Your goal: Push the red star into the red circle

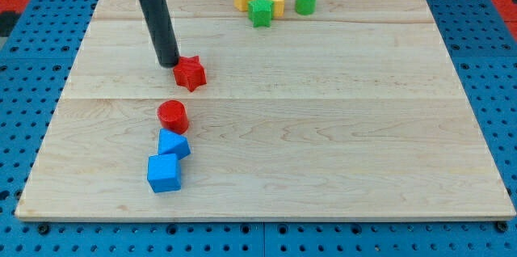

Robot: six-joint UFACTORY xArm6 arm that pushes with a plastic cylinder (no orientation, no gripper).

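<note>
My tip (pixel 168 64) touches the red star (pixel 191 73) on its left edge; rod end, no jaws. Red circle (pixel 172 115) lies near, toward the view's bottom. No containers, no legible writing.

Pale matt wooden board (pixel 323 128)

Bright, even overhead light on pale wooden table (pixel 323 128); soft short shadows under blocks (sharp focus, no glare).
</note>
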